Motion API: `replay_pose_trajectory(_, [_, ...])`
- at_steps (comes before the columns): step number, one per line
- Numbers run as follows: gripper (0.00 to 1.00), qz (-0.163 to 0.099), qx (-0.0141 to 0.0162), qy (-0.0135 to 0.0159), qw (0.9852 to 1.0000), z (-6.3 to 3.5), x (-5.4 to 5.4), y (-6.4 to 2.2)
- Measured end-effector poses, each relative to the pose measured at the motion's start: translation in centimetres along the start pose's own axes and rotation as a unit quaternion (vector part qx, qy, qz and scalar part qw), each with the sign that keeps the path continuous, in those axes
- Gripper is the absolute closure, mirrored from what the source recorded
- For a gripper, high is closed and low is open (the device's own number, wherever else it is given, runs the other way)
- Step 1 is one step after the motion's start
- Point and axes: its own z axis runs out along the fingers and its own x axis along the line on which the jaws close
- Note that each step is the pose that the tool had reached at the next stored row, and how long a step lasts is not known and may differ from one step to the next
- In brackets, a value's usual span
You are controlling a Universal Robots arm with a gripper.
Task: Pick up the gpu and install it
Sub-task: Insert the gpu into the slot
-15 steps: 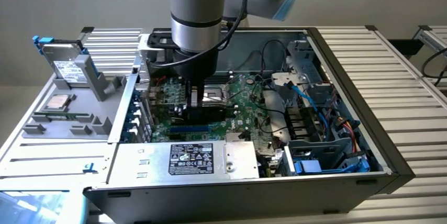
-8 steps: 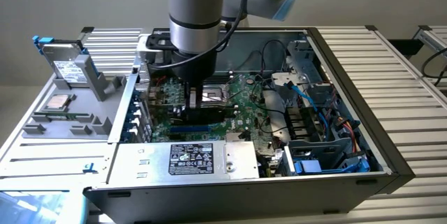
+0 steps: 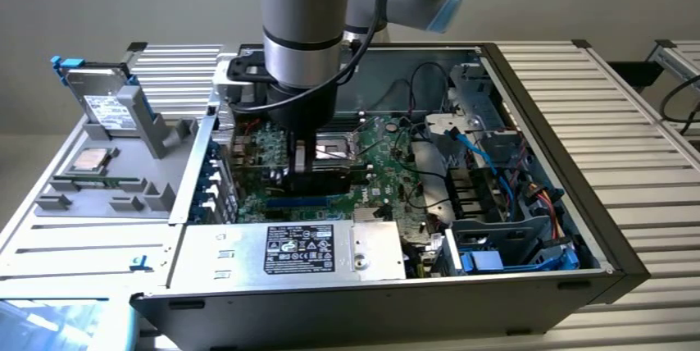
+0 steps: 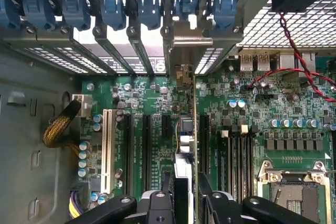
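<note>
1. While the arm reaches down into the open computer case point(image 3: 361, 318), the pincer point(image 3: 311, 162) hangs low over the large motherboard point(image 3: 383, 158).
2. Its jaws stand about half closed, and the two black fingers point(image 4: 205, 195) press on either face of the gpu point(image 4: 187, 129), so the card is gripped between them.
3. Seen from the wrist, the gpu stands on edge and shows only its thin green rim.
4. Its long axis runs straight away from the fingers toward the rear wall of the case, parallel to the black expansion slots point(image 4: 147, 150) and the white slot point(image 4: 109, 150).
5. The silver end bracket point(image 4: 191, 40) leads. It sits up against the rear wall, in line with the slot openings under the row of blue latches point(image 4: 113, 9).
6. In the exterior view the card's black cover shows just under the pincer, near the middle of the board.
7. Whether the card's lower edge is seated in a slot, I cannot tell.
8. The processor socket point(image 4: 294, 192) lies to one side of the card, well apart from it.
9. Red and black twisted wires point(image 4: 299, 61) cross the board beyond that socket.
10. Outside the case, on the exterior view's left, a hard drive point(image 3: 110, 109) stands in a grey tray point(image 3: 98, 195).
</note>
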Motion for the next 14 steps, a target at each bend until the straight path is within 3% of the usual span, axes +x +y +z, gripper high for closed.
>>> replay_pose_trajectory(14, [0.72, 0.008, -0.0001, -0.0010, 1.0000, 0.56, 0.01, 0.51])
